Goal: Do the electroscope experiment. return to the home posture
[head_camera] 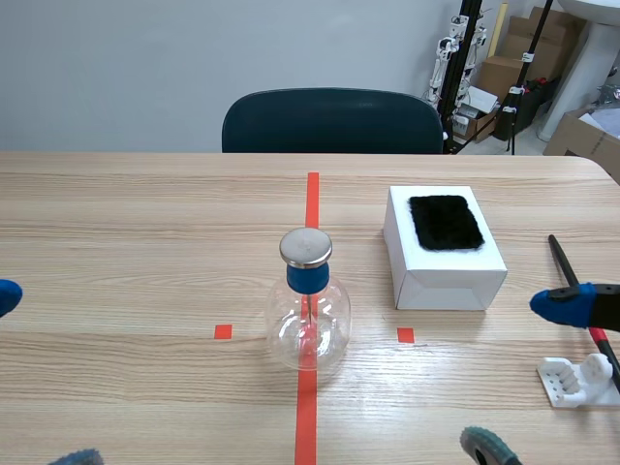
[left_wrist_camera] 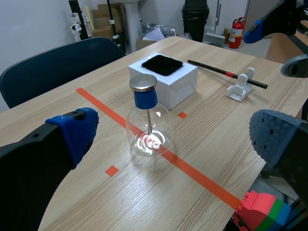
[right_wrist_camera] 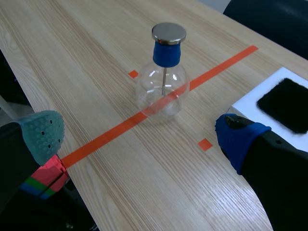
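the right gripper [right_wrist_camera: 142, 136] is spread wide and empty, and so is the left gripper [left_wrist_camera: 176, 132]. the electroscope [head_camera: 308, 308] stands upright between them, touched by neither. the risk i see: the right gripper hangs close by the rod [head_camera: 562, 260] resting on its stand [head_camera: 572, 380], so a careless swing home could knock it off.

Your black left end effector [left_wrist_camera: 175, 137] and black right end effector [right_wrist_camera: 142, 137] both hang well above the table, fingers spread wide (each grasping nothing).
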Controlling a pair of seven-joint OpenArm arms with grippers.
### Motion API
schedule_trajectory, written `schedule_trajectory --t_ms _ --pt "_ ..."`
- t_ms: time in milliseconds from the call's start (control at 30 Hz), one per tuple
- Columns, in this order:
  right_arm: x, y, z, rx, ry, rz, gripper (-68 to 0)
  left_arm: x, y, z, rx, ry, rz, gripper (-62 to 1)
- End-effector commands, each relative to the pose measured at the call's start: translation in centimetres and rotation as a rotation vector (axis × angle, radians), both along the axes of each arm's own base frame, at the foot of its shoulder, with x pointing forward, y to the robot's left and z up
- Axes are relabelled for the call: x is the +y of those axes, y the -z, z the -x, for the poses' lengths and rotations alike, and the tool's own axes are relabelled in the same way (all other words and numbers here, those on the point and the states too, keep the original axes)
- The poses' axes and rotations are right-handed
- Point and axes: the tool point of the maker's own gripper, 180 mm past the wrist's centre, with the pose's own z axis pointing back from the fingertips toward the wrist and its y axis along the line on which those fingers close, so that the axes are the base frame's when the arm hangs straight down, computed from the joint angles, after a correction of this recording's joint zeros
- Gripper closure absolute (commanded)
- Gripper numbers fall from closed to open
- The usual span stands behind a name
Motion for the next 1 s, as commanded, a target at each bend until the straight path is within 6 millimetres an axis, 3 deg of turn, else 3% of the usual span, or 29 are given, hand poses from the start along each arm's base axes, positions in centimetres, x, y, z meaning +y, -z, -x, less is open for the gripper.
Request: schedule_trajectory --t_ms 0,967 --pt "0.31 -1.39 -0.58 -0.049 -0.003 -0.038 -65.5 -0.20 -0.88 -0.12 -0.022 0.003 0.024 -62.3" --pt "0.69 -2.02 -0.61 -0.066 -0.012 -0.054 -65.5 -0.23 -0.91 -0.12 -0.022 0.006 0.026 -62.3"
